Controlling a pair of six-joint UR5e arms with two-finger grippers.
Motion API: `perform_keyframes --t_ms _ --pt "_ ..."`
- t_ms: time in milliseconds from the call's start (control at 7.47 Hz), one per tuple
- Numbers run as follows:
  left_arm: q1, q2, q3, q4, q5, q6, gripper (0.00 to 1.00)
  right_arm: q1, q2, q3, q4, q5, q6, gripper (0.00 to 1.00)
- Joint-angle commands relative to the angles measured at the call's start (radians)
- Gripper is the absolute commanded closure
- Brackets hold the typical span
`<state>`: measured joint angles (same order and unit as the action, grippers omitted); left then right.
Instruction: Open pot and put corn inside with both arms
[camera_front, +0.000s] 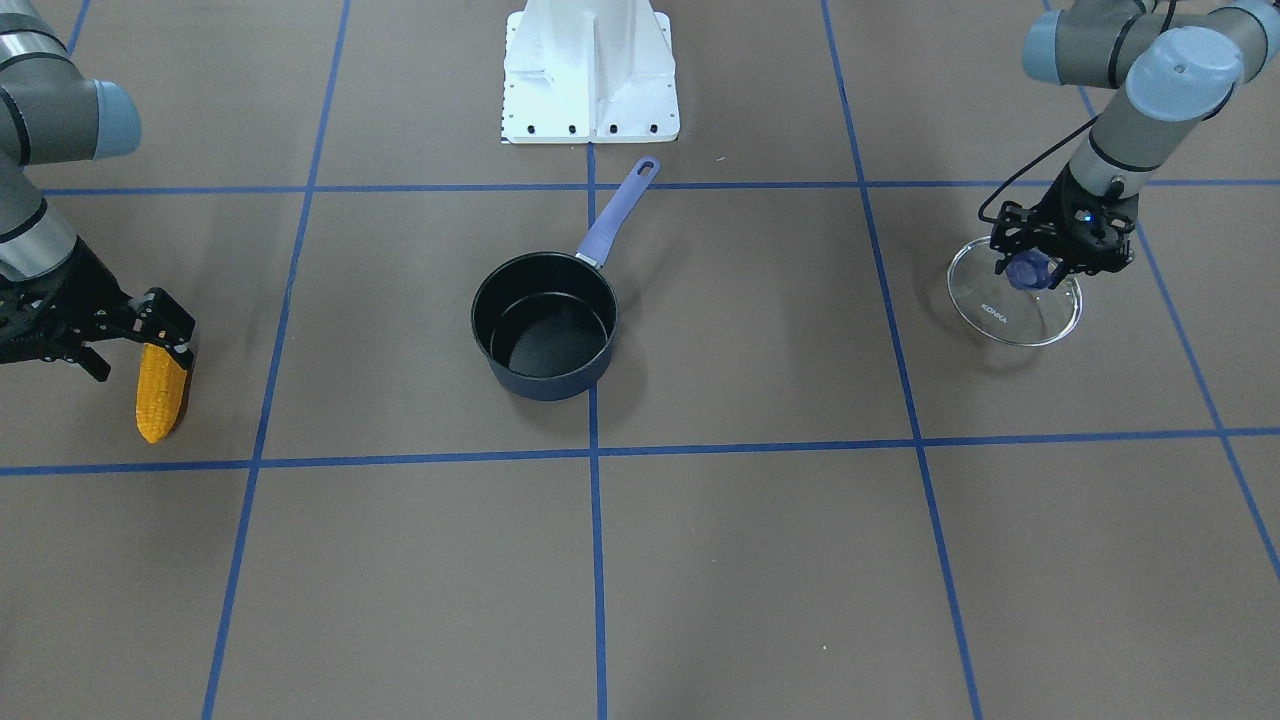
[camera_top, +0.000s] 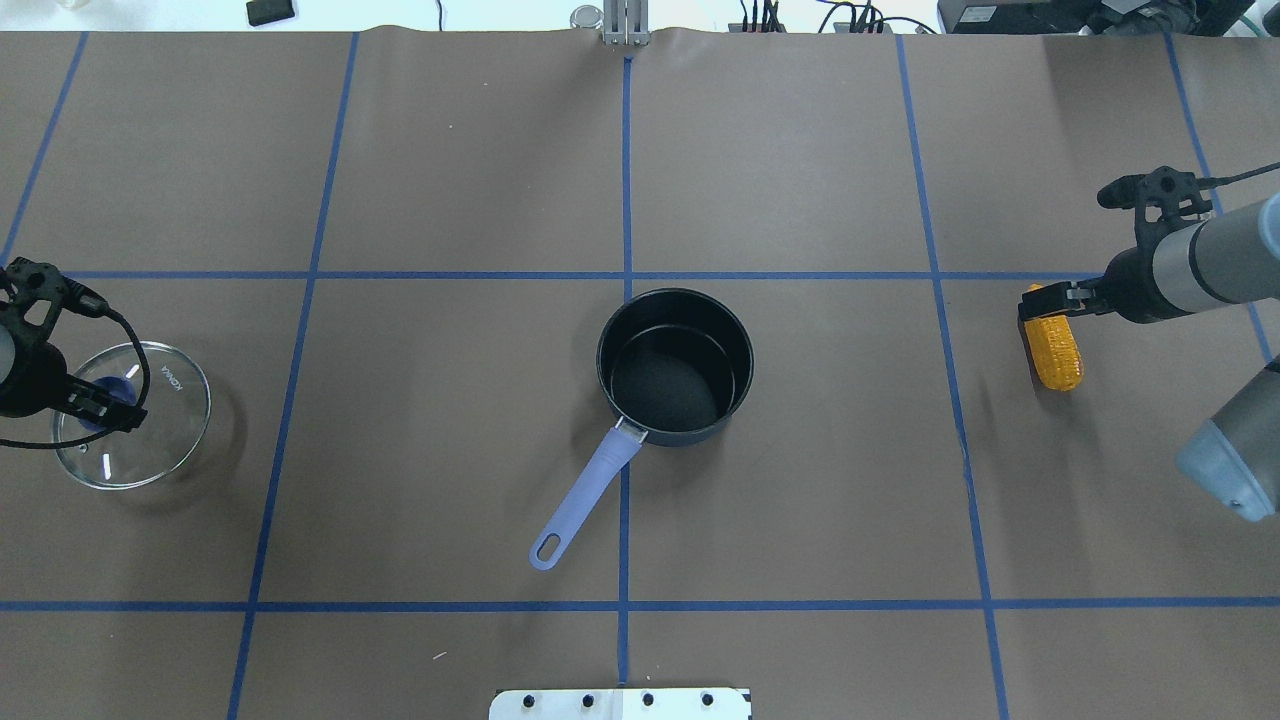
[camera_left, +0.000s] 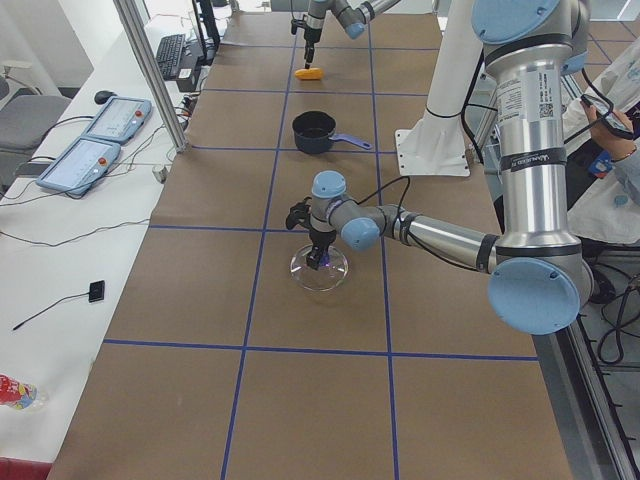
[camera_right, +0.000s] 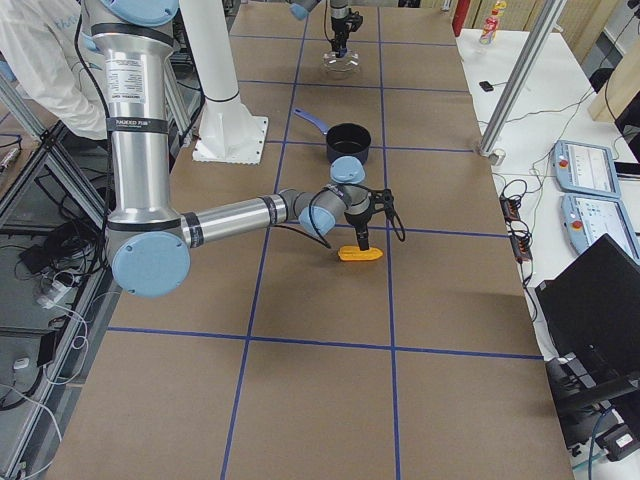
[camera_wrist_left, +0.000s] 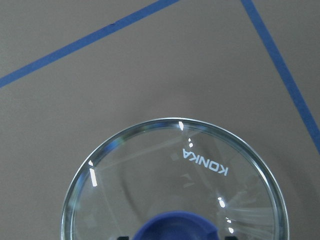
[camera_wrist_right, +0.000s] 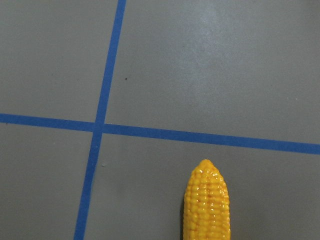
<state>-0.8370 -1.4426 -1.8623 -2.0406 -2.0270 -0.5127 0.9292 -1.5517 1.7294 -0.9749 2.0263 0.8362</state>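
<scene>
– Left pincer (camera_front: 1030, 270) closed on the glass lid (camera_front: 1005, 312)'s blue knob. Right pincer (camera_front: 160, 335) at the corn (camera_front: 160, 395)'s thick end; grip unclear.
– Corn?
– One bumpy orange-yellow tapered cob, lying on the surface (camera_top: 800, 500), well apart from one open pot (camera_front: 550, 385).

overhead: from behind, looking down | front: opposite, steep | wrists: close | exteriors share pot (camera_top: 675, 365)

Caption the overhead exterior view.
Central open dark pot with lilac handle; left end effector on clear glass lid, right end effector at yellow toy corn cob.
</scene>
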Motion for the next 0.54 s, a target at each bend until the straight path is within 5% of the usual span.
perform_keyframes --t_ms 0,268,402 --pt "0.001 -0.057 0.055 -0.004 -0.001 0.002 0.58 0.003 0.004 -0.001 -0.002 0.003 -0.002 0.0" --pt "0.001 -0.062 0.057 -0.004 -0.001 0.008 0.08 0.003 0.005 -0.004 -0.002 -0.001 -0.002 0.0" --pt "0.001 -0.064 0.055 -0.006 -0.001 0.008 0.02 0.002 0.005 -0.007 -0.002 -0.003 -0.002 0.0"
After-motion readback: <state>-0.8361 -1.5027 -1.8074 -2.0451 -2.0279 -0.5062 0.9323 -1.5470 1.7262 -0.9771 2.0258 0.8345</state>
